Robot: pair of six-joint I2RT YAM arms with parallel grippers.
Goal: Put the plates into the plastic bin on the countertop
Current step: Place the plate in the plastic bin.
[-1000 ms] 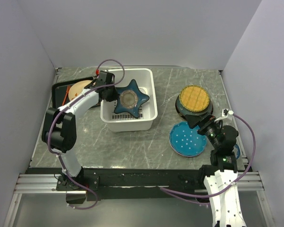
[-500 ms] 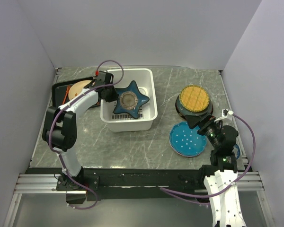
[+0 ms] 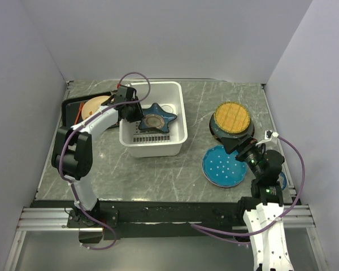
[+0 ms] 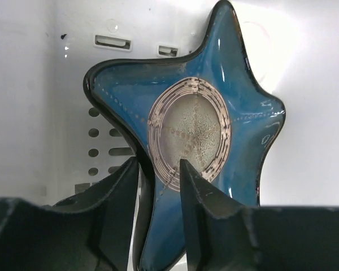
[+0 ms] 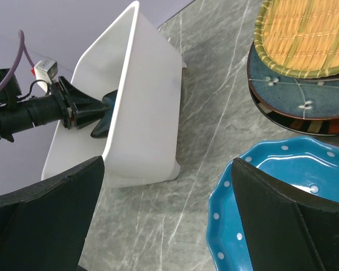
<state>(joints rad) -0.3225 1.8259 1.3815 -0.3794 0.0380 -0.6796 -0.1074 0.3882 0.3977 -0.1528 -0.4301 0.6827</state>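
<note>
Countertop [image 3: 158,169] bin [image 3: 181,116] holds star plate [image 4: 240,113]; only wrist view shows left end effector [image 4: 158,167] straddling it (grip unclear).

My top external camera looks steeply down from above and behind the arm bases and takes in the whole countertop [image 3: 158,169]. My left wrist camera faces into the plastic bin [image 4: 34,84] at very close range, with the blue star-shaped plate [image 4: 237,101] filling its frame. My right wrist camera looks low and obliquely across the countertop from farther off, and all three views share the plastic bin.
</note>
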